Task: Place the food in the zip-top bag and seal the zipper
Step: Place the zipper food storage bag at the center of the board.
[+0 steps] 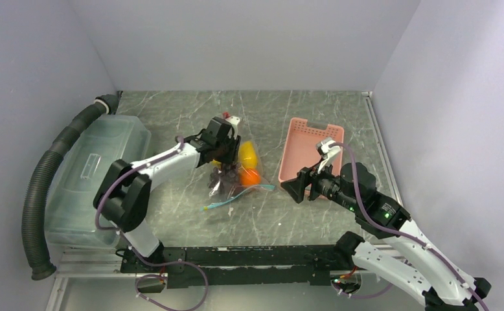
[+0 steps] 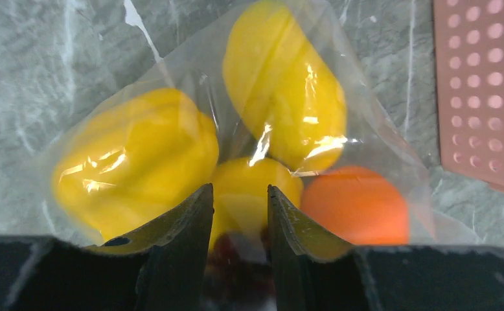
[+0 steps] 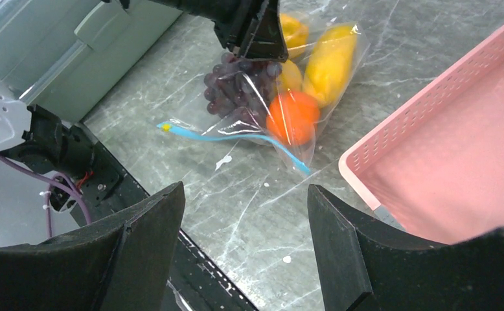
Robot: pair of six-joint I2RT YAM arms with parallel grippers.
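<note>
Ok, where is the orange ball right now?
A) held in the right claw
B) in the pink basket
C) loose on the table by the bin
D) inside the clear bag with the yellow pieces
D: the orange ball lies inside the zip-top bag beside the grape bunch, while the pink basket shows nothing in it and the right claw is open and holds nothing.

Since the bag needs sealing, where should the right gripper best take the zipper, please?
Probably the zipper end nearest the basket, from above, jaws across the strip: it lies flat on the table, and that end is closest to the open right gripper.
</note>
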